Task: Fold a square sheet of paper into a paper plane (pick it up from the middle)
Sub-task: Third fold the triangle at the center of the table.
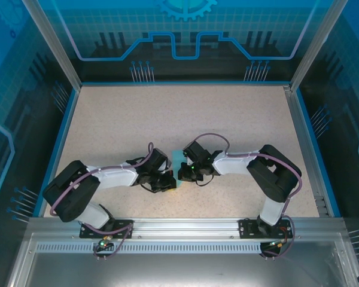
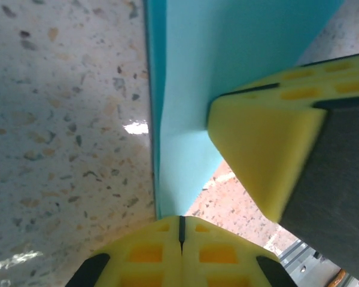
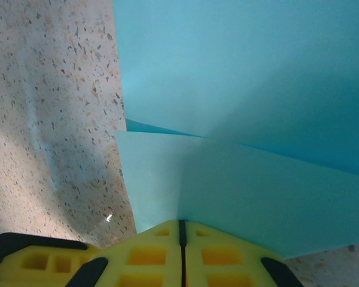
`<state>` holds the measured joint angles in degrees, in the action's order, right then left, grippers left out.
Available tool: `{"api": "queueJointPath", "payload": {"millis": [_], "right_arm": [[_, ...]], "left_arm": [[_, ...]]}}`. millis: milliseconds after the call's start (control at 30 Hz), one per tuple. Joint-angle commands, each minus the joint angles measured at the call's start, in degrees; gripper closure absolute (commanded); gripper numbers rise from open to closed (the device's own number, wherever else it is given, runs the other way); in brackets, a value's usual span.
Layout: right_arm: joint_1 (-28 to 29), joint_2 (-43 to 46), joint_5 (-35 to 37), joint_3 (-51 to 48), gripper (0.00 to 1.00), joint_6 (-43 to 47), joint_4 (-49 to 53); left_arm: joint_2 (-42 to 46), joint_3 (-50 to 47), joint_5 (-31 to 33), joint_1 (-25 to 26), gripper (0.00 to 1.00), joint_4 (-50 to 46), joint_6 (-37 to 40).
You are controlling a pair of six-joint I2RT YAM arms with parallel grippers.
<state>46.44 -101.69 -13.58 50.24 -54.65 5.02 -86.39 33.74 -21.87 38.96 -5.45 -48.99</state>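
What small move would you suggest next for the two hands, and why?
I would probably press the fold in the sheet of paper flat against the table: the left hand and right hand each pinch it, and its folded layers gape apart.

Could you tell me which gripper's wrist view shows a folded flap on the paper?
The right gripper: the thin light cyan paper sheet ahead of it shows a flap edge; the left gripper sees it nearly edge-on.

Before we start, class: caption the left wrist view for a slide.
Left gripper shut on the cyan sheet of paper, another yellow finger touching it over speckled table.
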Motion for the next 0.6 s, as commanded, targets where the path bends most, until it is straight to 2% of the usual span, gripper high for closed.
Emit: {"api": "queueJointPath", "payload": {"millis": [0, 200, 400, 567], "right_arm": [[-1.01, -2.74, 2.86, -2.15, 0.93, -0.05, 2.08], [-2.91, -1.08, 5.66, -6.19, 0.92, 4.67, -4.46], [-8.77, 1.22, 6.07, -9.32, 0.91, 9.71, -9.62], [-13.97, 1.47, 6.02, -9.02, 0.91, 10.75, -8.99]], "left_arm": [[-1.24, -0.02, -0.07, 0.50, 1.00, 0.69, -0.56], [-1.58, -1.46, 3.46, 0.52, 1.00, -5.31, -0.36], [-2.89, -1.67, 4.28, 0.55, 1.00, -8.79, -0.24], [-3.41, -1.35, 3.87, 0.56, 1.00, -8.92, -0.01]]}}
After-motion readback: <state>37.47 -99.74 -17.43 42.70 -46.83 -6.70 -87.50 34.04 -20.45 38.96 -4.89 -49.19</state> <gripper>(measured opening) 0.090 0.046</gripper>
